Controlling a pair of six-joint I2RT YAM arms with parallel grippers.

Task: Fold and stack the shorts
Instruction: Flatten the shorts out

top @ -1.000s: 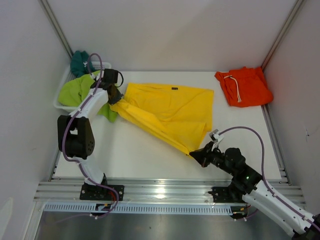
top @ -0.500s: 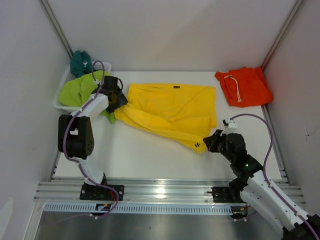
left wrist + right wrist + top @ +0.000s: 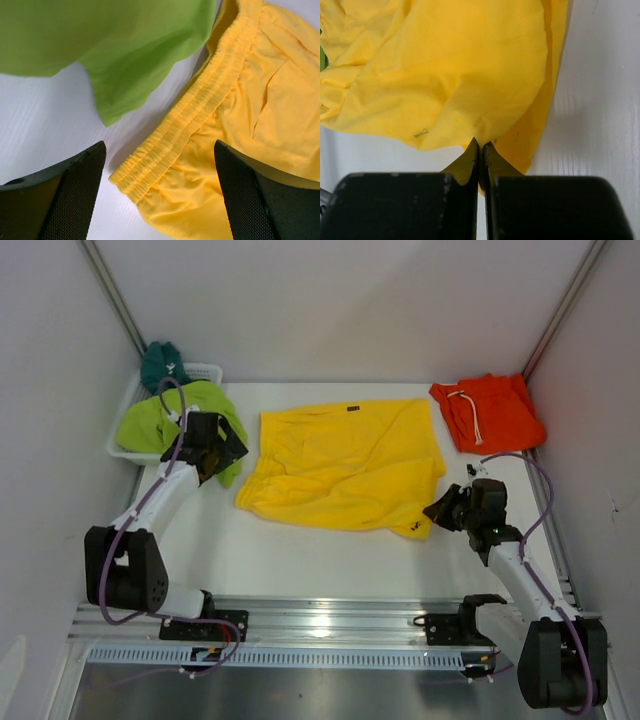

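The yellow shorts (image 3: 345, 465) lie spread across the middle of the table, waistband to the left. My right gripper (image 3: 440, 511) is shut on their lower right corner (image 3: 485, 135). My left gripper (image 3: 222, 455) hangs open just left of the waistband (image 3: 190, 115), holding nothing, with the fingers (image 3: 75, 190) well apart. The orange shorts (image 3: 490, 412) with a white drawstring lie folded at the back right. Lime-green shorts (image 3: 165, 415) spill out of the basket, and teal ones (image 3: 160, 362) sit behind them.
A white plastic basket (image 3: 205, 371) stands at the back left against the wall. Metal frame rails run along both sides and the near edge. A flap of the lime-green shorts (image 3: 130, 60) hangs onto the table close to the yellow waistband.
My left gripper let go of the yellow waistband and drew back toward the near left. My right gripper pulled its corner to the right and farther back, spreading the shorts flatter.
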